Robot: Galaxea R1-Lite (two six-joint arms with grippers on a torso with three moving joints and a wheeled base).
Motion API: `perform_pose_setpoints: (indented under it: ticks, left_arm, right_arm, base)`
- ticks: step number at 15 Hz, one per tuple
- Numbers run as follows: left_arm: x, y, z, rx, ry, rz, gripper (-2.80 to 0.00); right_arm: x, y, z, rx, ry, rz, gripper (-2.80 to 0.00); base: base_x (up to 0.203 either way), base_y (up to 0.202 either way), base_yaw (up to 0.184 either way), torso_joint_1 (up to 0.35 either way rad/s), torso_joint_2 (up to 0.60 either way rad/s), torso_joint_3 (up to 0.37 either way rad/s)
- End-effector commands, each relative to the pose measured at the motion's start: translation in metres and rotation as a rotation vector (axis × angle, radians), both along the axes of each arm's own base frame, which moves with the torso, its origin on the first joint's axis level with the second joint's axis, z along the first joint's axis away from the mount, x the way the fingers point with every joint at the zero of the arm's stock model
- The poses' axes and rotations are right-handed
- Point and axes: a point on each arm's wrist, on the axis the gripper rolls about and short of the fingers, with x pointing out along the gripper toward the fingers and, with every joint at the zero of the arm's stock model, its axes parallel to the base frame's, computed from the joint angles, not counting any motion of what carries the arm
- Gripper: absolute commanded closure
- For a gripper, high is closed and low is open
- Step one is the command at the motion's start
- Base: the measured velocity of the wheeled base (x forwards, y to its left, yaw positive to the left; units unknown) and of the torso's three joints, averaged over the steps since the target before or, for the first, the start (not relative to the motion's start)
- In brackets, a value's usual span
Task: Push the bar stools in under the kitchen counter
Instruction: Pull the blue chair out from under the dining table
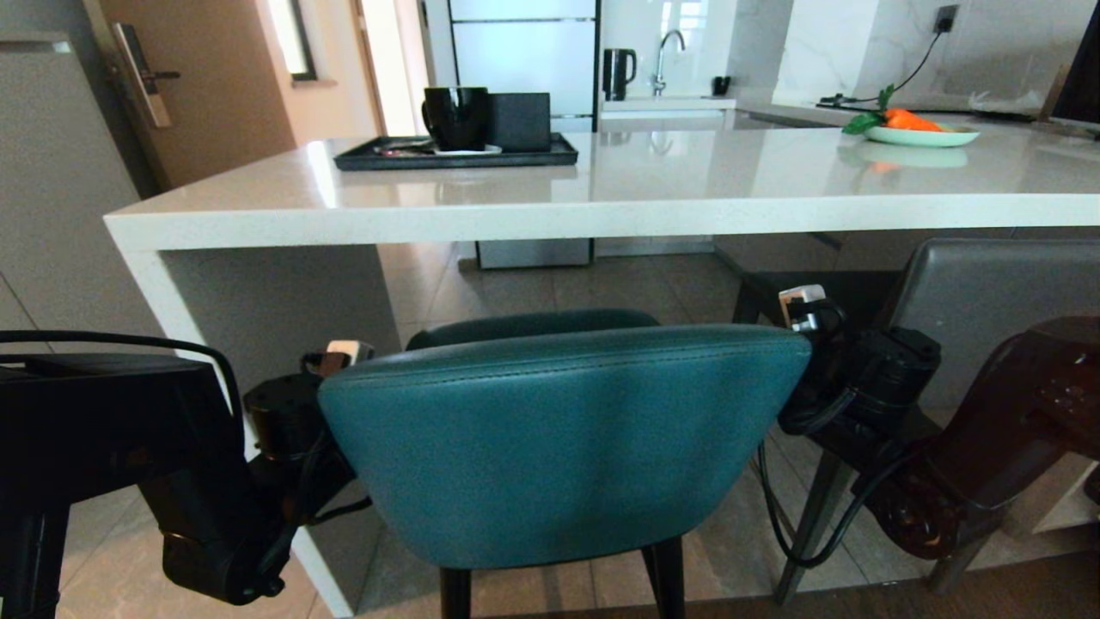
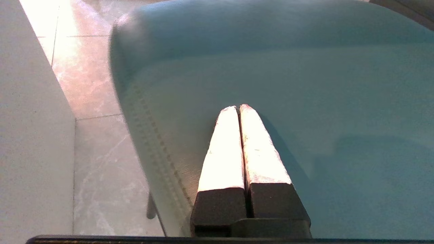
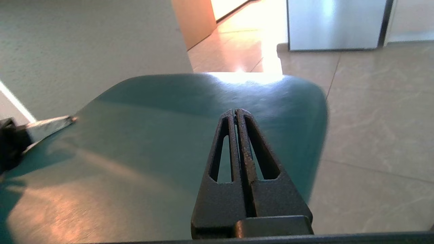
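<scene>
Head view: the teal stool (image 1: 563,438) stands with its curved back toward the robot, seat partly under the edge of the kitchen worktop (image 1: 601,211), legs not yet fully in. The left gripper (image 1: 348,351) sits at one end of the backrest and the right gripper (image 1: 801,305) at the other, so the back lies between them. Beyond the right gripper the dark grey stool (image 1: 988,301) is already close under the slab. A black tray (image 1: 455,155) and a plate (image 1: 924,136) rest on top, far from either gripper. Left wrist view: left gripper (image 2: 239,107) is clenched, empty, tips laid against the teal leather just inside the stitched seam; the white side leg (image 2: 30,135) of the worktop stands close beside the stool's edge. Right wrist view: right gripper (image 3: 235,111) is likewise clenched on nothing, lying over the padded teal surface near its outer rim. Judgement: the upholstery is soft and will dent before load transfers; leather looks smooth, so tips may skid. Thin legs on tile suggest a light, top-heavy stool that can tip or yaw. Best contact: both backrest ends, low, pushed evenly.
</scene>
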Motion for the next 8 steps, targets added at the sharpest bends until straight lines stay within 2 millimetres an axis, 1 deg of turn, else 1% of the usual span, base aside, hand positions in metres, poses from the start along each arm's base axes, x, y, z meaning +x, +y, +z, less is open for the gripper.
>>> perform_pose_setpoints:
  ticks: [1, 4, 8]
  left_arm:
    - [-0.0011, -0.0001, 0.0007, -0.003, -0.006, -0.002, 0.00]
    - [-0.0062, 0.0021, 0.0063, -0.005, -0.011, -0.003, 0.00]
    - [-0.0094, 0.0020, 0.0073, -0.004, -0.008, -0.006, 0.00]
  right_arm:
    - [-0.0021, -0.0014, 0.0012, 0.003, -0.003, -0.002, 0.00]
    - [0.0016, -0.0079, 0.0049, 0.009, -0.017, -0.025, 0.00]
    - [-0.0035, -0.0100, -0.0028, -0.003, 0.018, -0.032, 0.00]
  base:
    - [0.000, 0.000, 0.000, 0.000, 0.00, 0.000]
    - [0.000, 0.000, 0.000, 0.000, 0.00, 0.000]
    - [0.000, 0.000, 0.000, 0.000, 0.00, 0.000]
